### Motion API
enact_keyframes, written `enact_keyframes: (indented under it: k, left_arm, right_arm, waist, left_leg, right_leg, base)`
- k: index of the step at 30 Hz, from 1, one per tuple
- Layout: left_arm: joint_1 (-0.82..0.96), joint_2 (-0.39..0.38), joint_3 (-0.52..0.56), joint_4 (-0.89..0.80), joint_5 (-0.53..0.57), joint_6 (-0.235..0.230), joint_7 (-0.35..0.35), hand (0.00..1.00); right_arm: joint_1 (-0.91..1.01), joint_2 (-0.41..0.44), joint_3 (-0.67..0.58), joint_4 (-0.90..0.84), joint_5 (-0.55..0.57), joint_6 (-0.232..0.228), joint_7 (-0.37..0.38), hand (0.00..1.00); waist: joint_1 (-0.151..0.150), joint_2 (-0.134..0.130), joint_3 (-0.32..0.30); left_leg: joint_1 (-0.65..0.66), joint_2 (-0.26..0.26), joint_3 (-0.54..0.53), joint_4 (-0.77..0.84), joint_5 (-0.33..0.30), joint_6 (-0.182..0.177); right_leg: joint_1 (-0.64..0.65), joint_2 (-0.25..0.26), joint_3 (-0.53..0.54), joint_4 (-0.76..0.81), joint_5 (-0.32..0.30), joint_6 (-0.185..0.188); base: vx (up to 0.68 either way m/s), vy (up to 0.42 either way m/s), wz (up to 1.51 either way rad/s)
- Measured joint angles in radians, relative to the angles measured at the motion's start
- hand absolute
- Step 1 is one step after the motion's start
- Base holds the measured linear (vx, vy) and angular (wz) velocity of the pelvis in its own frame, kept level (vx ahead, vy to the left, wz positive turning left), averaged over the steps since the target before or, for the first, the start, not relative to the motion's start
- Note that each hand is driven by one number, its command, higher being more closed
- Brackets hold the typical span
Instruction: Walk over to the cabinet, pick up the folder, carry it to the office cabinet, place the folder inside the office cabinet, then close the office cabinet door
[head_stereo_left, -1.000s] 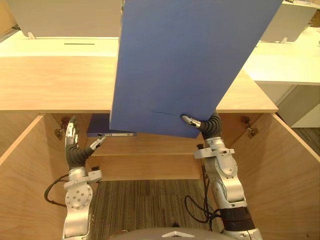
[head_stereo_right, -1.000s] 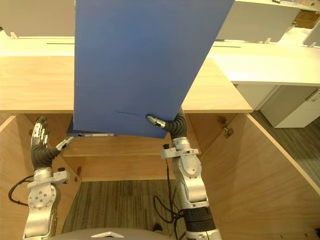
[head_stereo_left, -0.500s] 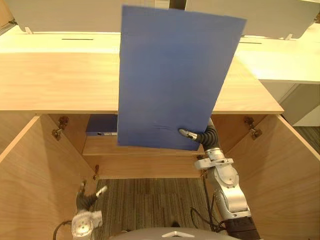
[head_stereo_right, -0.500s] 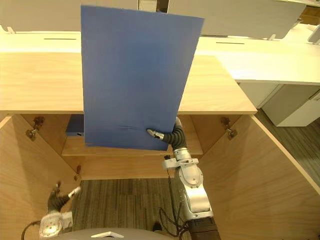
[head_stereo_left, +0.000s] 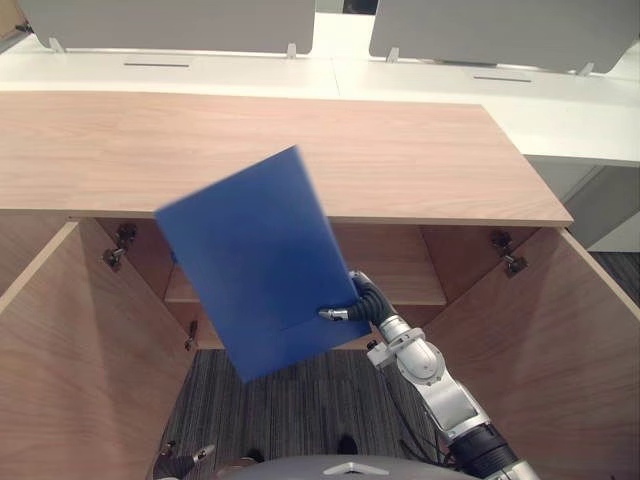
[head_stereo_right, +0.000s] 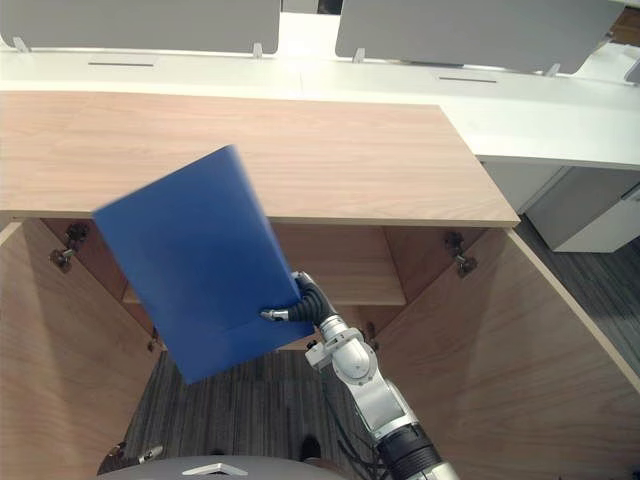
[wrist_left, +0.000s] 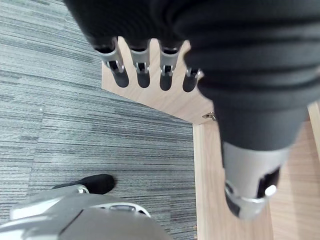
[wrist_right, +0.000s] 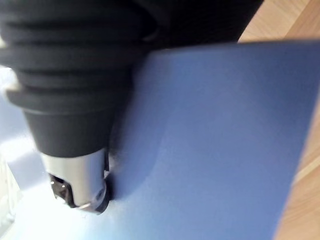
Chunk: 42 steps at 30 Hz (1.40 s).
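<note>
Step in hand: placing. The folder (head_stereo_left: 260, 260) is off any surface, held in the air in front of the office cabinet (head_stereo_left: 300, 150), not yet inside it. Both doors (head_stereo_left: 70, 350) stand swung wide towards the robot.

Folder attitude: tilted, one upper corner overlapping the front edge of the cabinet's top board as seen from the head; the lower part hangs before the opening and hides part of the shelf (head_stereo_left: 400, 285).

Right hand (head_stereo_left: 352, 306): closed on the folder at its lower corner, the one nearer the cabinet's middle. The thumb (wrist_right: 80, 192) presses flat on the near blue face. The fingers lie behind the sheet, so I take it as a pinch without seeing them.

Left hand (wrist_left: 141, 70): low, out in front of the cabinet over the carpet (wrist_left: 75, 115), fingers straight and relaxed, holding nothing, beside the edge of a door.

Next move, as I judge it: bring the folder down below the top board, level it, and push it edge-first into the opening onto the shelf (a one-corner grip lets a flat sheet swing, so go slowly). Release only once it rests there. Door closing comes after.
</note>
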Motion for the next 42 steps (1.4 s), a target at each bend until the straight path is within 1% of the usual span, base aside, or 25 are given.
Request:
enact_keyframes:
  k: [2, 3, 4, 5, 6, 7, 8, 9, 10, 12, 15, 17, 19, 20, 21, 23, 24, 27, 28, 30, 31, 34, 36, 38, 42]
  left_arm:
    - [-0.019, 0.007, -0.024, 0.000, 0.001, 0.000, 0.000, 0.00]
    - [-0.037, 0.008, -0.038, -0.001, 0.006, 0.000, 0.001, 0.00]
    - [-0.051, 0.008, -0.045, -0.003, 0.011, 0.000, 0.001, 0.00]
    - [-0.081, 0.014, -0.063, -0.005, 0.017, -0.001, 0.003, 0.00]
    - [-0.121, 0.015, -0.073, -0.010, 0.017, -0.002, 0.004, 0.00]
    - [-0.141, 0.015, -0.078, -0.014, 0.017, -0.003, 0.006, 0.00]
    - [-0.196, 0.017, -0.089, -0.020, 0.016, -0.006, 0.011, 0.00]
    - [-0.212, 0.019, -0.093, -0.023, 0.016, -0.009, 0.015, 0.00]
    - [-0.227, 0.022, -0.098, -0.024, 0.015, -0.010, 0.020, 0.00]
    - [-0.264, 0.035, -0.108, -0.046, 0.012, -0.018, 0.025, 0.00]
    - [-0.293, 0.052, -0.130, -0.061, 0.003, -0.023, 0.026, 0.00]
    - [-0.316, 0.057, -0.142, -0.073, -0.005, -0.025, 0.026, 0.00]
    - [-0.335, 0.053, -0.157, -0.130, -0.015, -0.027, 0.024, 0.00]
    - [-0.340, 0.050, -0.158, -0.144, -0.019, -0.028, 0.024, 0.00]
    - [-0.348, 0.048, -0.155, -0.167, -0.023, -0.030, 0.024, 0.00]
    - [-0.354, 0.048, -0.154, -0.195, -0.024, -0.032, 0.024, 0.00]
    - [-0.355, 0.049, -0.154, -0.214, -0.024, -0.033, 0.021, 0.00]
    - [-0.355, 0.047, -0.134, -0.234, -0.035, -0.034, 0.025, 0.00]
    - [-0.355, 0.047, -0.134, -0.243, -0.039, -0.034, 0.025, 0.00]
    - [-0.359, 0.046, -0.130, -0.272, -0.058, -0.036, 0.026, 0.00]
    - [-0.359, 0.045, -0.128, -0.280, -0.063, -0.036, 0.026, 0.00]
    - [-0.360, 0.033, -0.127, -0.318, -0.077, -0.046, 0.030, 0.00]
    - [-0.364, 0.006, -0.130, -0.339, -0.095, -0.057, 0.031, 0.00]
    - [-0.375, -0.013, -0.132, -0.340, -0.102, -0.062, 0.031, 0.00]
    - [-0.376, -0.032, -0.136, -0.367, -0.103, -0.063, 0.043, 0.00]
  right_arm:
    - [-0.053, -0.026, 0.046, 0.036, -0.058, 0.000, -0.003, 1.00]
    - [-0.088, -0.039, 0.074, 0.066, -0.091, 0.000, -0.004, 1.00]
    - [-0.109, -0.045, 0.086, 0.077, -0.105, 0.000, -0.005, 1.00]
    - [-0.153, -0.053, 0.104, 0.102, -0.132, 0.000, -0.008, 1.00]
    - [-0.203, -0.066, 0.120, 0.115, -0.156, 0.000, -0.020, 1.00]
    - [-0.231, -0.073, 0.127, 0.124, -0.165, 0.000, -0.026, 1.00]
    - [-0.304, -0.092, 0.138, 0.152, -0.174, 0.001, -0.033, 1.00]
    - [-0.321, -0.097, 0.138, 0.158, -0.180, 0.001, -0.038, 1.00]
    - [-0.336, -0.102, 0.138, 0.165, -0.186, 0.001, -0.042, 1.00]
    - [-0.367, -0.118, 0.137, 0.181, -0.192, 0.007, -0.055, 1.00]
    - [-0.368, -0.133, 0.136, 0.181, -0.182, 0.016, -0.064, 1.00]
    - [-0.367, -0.126, 0.128, 0.178, -0.140, 0.024, -0.063, 1.00]
    - [-0.362, -0.117, 0.100, 0.163, -0.015, 0.029, -0.063, 1.00]
    - [-0.361, -0.113, 0.086, 0.155, 0.017, 0.030, -0.063, 1.00]
    - [-0.360, -0.109, 0.051, 0.126, 0.065, 0.034, -0.065, 1.00]
    - [-0.360, -0.091, -0.014, 0.086, 0.138, 0.035, -0.075, 1.00]
    - [-0.365, -0.078, -0.063, 0.067, 0.189, 0.035, -0.088, 1.00]
    - [-0.390, -0.080, -0.177, 0.057, 0.307, 0.034, -0.137, 1.00]
    - [-0.398, -0.082, -0.196, 0.057, 0.327, 0.034, -0.148, 1.00]
    - [-0.434, -0.082, -0.267, 0.059, 0.425, 0.034, -0.181, 1.00]
    - [-0.444, -0.081, -0.279, 0.059, 0.443, 0.034, -0.188, 1.00]
    - [-0.495, -0.082, -0.324, 0.072, 0.561, 0.032, -0.197, 1.00]
    - [-0.552, -0.082, -0.347, 0.115, 0.624, 0.024, -0.202, 1.00]
    - [-0.589, -0.083, -0.363, 0.151, 0.661, 0.022, -0.209, 1.00]
    - [-0.716, -0.084, -0.409, 0.279, 0.755, 0.021, -0.256, 1.00]
  waist:
    - [0.001, 0.001, 0.028]
    - [0.003, 0.013, 0.053]
    - [0.002, 0.004, 0.067]
    - [0.008, 0.014, 0.106]
    - [0.009, 0.026, 0.148]
    - [0.009, 0.038, 0.173]
    - [0.011, 0.068, 0.233]
    - [0.011, 0.075, 0.251]
    - [0.010, 0.078, 0.268]
    - [0.006, 0.081, 0.315]
    - [0.009, 0.082, 0.349]
    - [0.008, 0.081, 0.372]
    - [0.013, 0.083, 0.385]
    - [0.015, 0.083, 0.391]
    - [0.018, 0.086, 0.407]
    - [0.023, 0.086, 0.411]
    - [0.027, 0.086, 0.412]
    - [0.037, 0.091, 0.415]
    - [0.039, 0.091, 0.415]
    - [0.042, 0.091, 0.416]
    - [0.043, 0.091, 0.416]
    - [0.051, 0.091, 0.416]
    - [0.055, 0.091, 0.415]
    - [0.055, 0.091, 0.415]
    - [0.057, 0.092, 0.415]
  left_leg:
    - [-0.017, 0.000, 0.002, 0.002, 0.006, 0.002]
    - [-0.042, 0.000, 0.002, 0.009, 0.009, 0.003]
    - [-0.053, 0.001, 0.003, 0.021, 0.009, 0.004]
    - [-0.105, 0.006, 0.003, 0.066, -0.001, 0.005]
    - [-0.187, 0.022, 0.003, 0.155, -0.031, 0.007]
    - [-0.232, 0.032, 0.002, 0.208, -0.048, 0.009]
    - [-0.345, 0.060, -0.002, 0.328, -0.082, 0.018]
    - [-0.375, 0.065, -0.006, 0.353, -0.086, 0.022]
    - [-0.400, 0.067, -0.012, 0.372, -0.087, 0.023]
    - [-0.487, 0.077, -0.019, 0.435, -0.100, 0.021]
    - [-0.578, 0.091, -0.020, 0.500, -0.114, 0.020]
    - [-0.638, 0.097, -0.019, 0.538, -0.124, 0.015]
    - [-0.726, 0.108, -0.010, 0.577, -0.124, 0.014]
    - [-0.742, 0.111, -0.009, 0.585, -0.124, 0.013]
    - [-0.767, 0.121, -0.005, 0.602, -0.125, 0.013]
    - [-0.812, 0.137, -0.001, 0.626, -0.129, 0.013]
    - [-0.839, 0.147, 0.000, 0.640, -0.131, 0.012]
    - [-0.886, 0.162, -0.002, 0.660, -0.132, 0.007]
    - [-0.896, 0.164, -0.004, 0.665, -0.133, 0.006]
    - [-0.925, 0.167, -0.015, 0.671, -0.130, 0.005]
    - [-0.930, 0.167, -0.017, 0.672, -0.128, 0.007]
    - [-0.933, 0.168, -0.016, 0.670, -0.127, 0.008]
    - [-0.933, 0.169, -0.016, 0.667, -0.127, 0.008]
    - [-0.934, 0.169, -0.017, 0.665, -0.127, 0.007]
    - [-0.947, 0.168, -0.019, 0.663, -0.126, 0.005]
  right_leg:
    - [-0.018, 0.000, 0.003, 0.000, 0.009, -0.003]
    - [-0.039, -0.001, 0.003, 0.004, 0.016, -0.005]
    - [-0.046, -0.003, 0.007, 0.007, 0.021, -0.005]
    - [-0.083, -0.003, 0.010, 0.021, 0.026, -0.008]
    - [-0.137, -0.001, 0.012, 0.058, 0.026, -0.008]
    - [-0.168, 0.003, 0.014, 0.080, 0.026, -0.008]
    - [-0.256, 0.015, 0.017, 0.138, 0.025, -0.010]
    - [-0.280, 0.017, 0.017, 0.155, 0.024, -0.010]
    - [-0.304, 0.017, 0.017, 0.171, 0.023, -0.011]
    - [-0.402, 0.017, 0.019, 0.257, 0.004, -0.015]
    - [-0.506, 0.013, 0.023, 0.351, -0.020, -0.018]
    - [-0.577, 0.009, 0.026, 0.409, -0.039, -0.028]
    - [-0.676, 0.003, 0.027, 0.467, -0.049, -0.034]
    - [-0.696, 0.003, 0.026, 0.477, -0.049, -0.034]
    - [-0.723, 0.002, 0.023, 0.493, -0.053, -0.040]
    - [-0.771, 0.006, 0.018, 0.512, -0.057, -0.041]
    - [-0.799, 0.011, 0.017, 0.522, -0.056, -0.044]
    - [-0.847, 0.016, 0.012, 0.550, -0.060, -0.056]
    - [-0.857, 0.016, 0.010, 0.557, -0.062, -0.058]
    - [-0.886, 0.014, -0.003, 0.575, -0.065, -0.060]
    - [-0.890, 0.014, -0.005, 0.577, -0.066, -0.060]
    - [-0.902, 0.013, -0.006, 0.594, -0.077, -0.061]
    - [-0.904, 0.013, -0.007, 0.594, -0.080, -0.063]
    - [-0.904, 0.013, -0.009, 0.594, -0.082, -0.065]
    - [-0.916, 0.011, -0.012, 0.594, -0.082, -0.066]
  base:
    - [-0.08, -0.038, -0.03]
    - [-0.09, -0.039, -0.01]
    - [-0.12, -0.029, 0.01]
    - [-0.15, -0.022, 0.01]
    - [-0.16, -0.019, -0.01]
    - [-0.24, -0.025, -0.11]
    - [-0.26, -0.016, -0.11]
    - [-0.22, -0.009, -0.08]
    - [-0.18, 0.006, 0.01]
    - [-0.24, 0.014, 0.00]
    - [-0.19, 0.019, -0.03]
    - [-0.21, 0.003, -0.03]
    - [-0.17, -0.036, -0.03]
    - [-0.12, -0.059, -0.10]
    - [-0.10, -0.061, -0.16]
    - [-0.08, -0.063, -0.19]
    - [-0.04, -0.068, -0.15]
    - [-0.02, -0.051, -0.07]
    - [0.00, -0.032, 0.03]
    - [0.01, -0.019, 0.08]
    - [0.04, -0.010, 0.07]
    - [0.04, -0.004, 0.02]
    - [0.04, 0.003, 0.00]
    - [0.00, 0.000, 0.00]
    - [0.00, -0.001, 0.01]
